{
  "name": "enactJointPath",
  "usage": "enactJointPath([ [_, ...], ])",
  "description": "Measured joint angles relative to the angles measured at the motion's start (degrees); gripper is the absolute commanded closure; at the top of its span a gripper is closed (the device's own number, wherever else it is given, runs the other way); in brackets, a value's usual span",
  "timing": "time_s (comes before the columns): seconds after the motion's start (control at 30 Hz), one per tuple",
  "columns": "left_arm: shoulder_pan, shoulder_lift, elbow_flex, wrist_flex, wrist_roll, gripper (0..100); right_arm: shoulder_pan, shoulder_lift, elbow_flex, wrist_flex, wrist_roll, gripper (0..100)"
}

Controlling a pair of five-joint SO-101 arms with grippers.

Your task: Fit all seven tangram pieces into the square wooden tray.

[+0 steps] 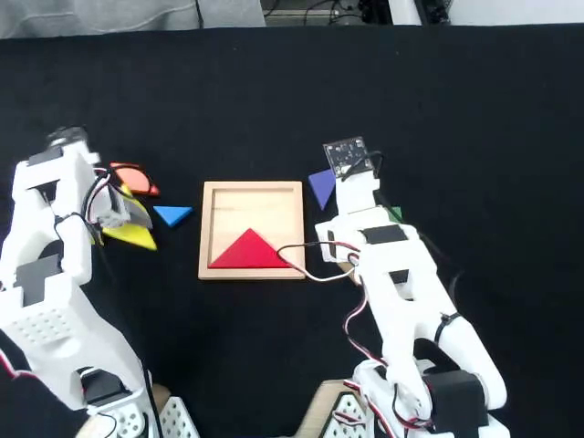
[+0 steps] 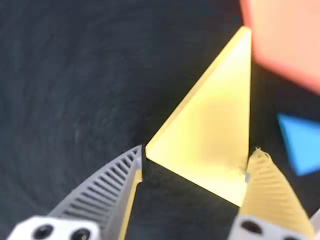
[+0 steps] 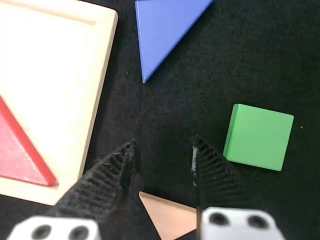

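The yellow triangle (image 2: 210,135) — likely light, stiff, slick — is straddled by the spread left gripper (image 2: 199,151), best pinched across its edges.

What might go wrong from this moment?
Left end effector straddles the yellow triangle near two corners, so closing may pivot it toward the orange piece and small blue triangle. Right end effector hangs open close to the tray edge; descending might nudge the tray.
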Motion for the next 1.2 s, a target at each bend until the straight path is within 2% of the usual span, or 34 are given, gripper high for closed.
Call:
enactJointPath([
  [0.13, 0.6, 0.0, -0.1, 1.5, -22.6, 67, 0.0, 0.0, 0.0, 0.0, 0.4, 83.2],
  [0.3, 1.1, -0.9, -0.1, 5.8, -43.3, 72, 0.0, 0.0, 0.0, 0.0, 2.8, 83.2],
  [0.43, 3.2, -8.0, -0.1, 8.0, -52.1, 72, 0.0, 0.0, 0.4, -1.1, 3.1, 83.2],
  [0.6, 10.5, -21.7, -0.1, 15.6, -65.1, 72, 0.1, 0.0, 1.4, -3.1, 3.1, 83.2],
  [0.7, 14.7, -26.8, 0.2, 16.1, -66.6, 72, 1.4, 0.0, 1.4, -3.3, 3.1, 83.2],
  [0.8, 14.9, -28.8, 1.8, 16.1, -60.2, 72, 1.8, 0.0, 1.4, -3.3, 3.1, 83.2],
  [0.9, 12.7, -29.0, 4.9, 12.1, -47.9, 72, 1.8, 0.0, 1.4, -3.3, 3.1, 83.2],
  [1.0, 9.4, -28.9, 9.1, 8.4, -30.3, 72, 1.8, 0.0, 1.4, -3.3, 3.1, 83.2],
  [1.2, 2.6, -28.4, 18.6, 2.5, 9.3, 72, 1.8, 0.0, 1.4, -3.3, 3.1, 83.2],
])
